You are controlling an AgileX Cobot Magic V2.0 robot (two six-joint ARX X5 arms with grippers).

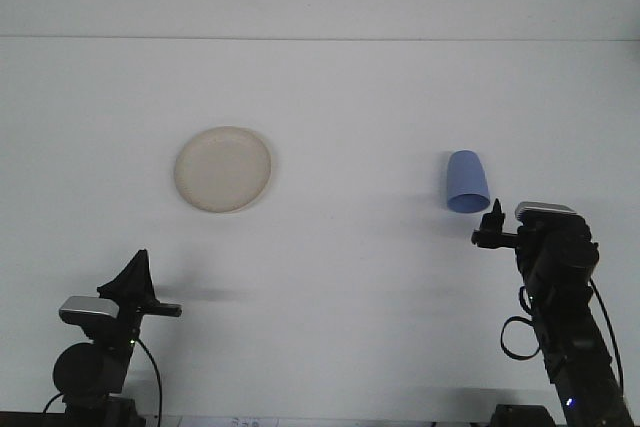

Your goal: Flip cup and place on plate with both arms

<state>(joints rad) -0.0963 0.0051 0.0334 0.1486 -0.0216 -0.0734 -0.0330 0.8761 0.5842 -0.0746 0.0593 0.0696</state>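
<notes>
A blue cup is lying on its side on the white table, with its wide mouth facing the near edge, on the right side. A round cream plate is lying flat on the left side, well apart from the cup. The right gripper is hanging just below the cup, near its rim but not touching it — I cannot tell how it is set. The left gripper is resting low at the near edge — that one is unclear too.
</notes>
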